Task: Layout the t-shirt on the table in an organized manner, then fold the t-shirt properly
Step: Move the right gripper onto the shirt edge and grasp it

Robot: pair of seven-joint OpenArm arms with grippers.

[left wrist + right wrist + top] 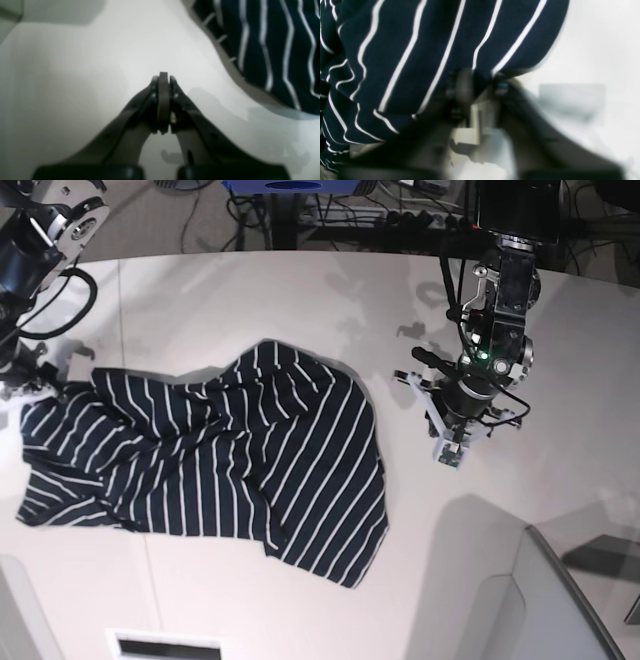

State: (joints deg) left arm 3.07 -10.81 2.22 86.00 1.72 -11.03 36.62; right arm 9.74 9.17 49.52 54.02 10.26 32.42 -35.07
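One t-shirt lies crumpled lengthwise left-right; right end effector is closing on it, left end effector pressed together

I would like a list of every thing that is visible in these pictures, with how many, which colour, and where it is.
t-shirt: one, dark navy with thin white stripes, lying crumpled on the table, spread from the base view's left edge to the middle.
table: one, white, under everything, with a curved far edge.
cables: several, dark, on the floor beyond the far edge of the table.
left gripper: one, dark, shut and empty, over bare table beside the shirt.
right gripper: one, dark, closing on an edge of the t-shirt at the base view's left end.
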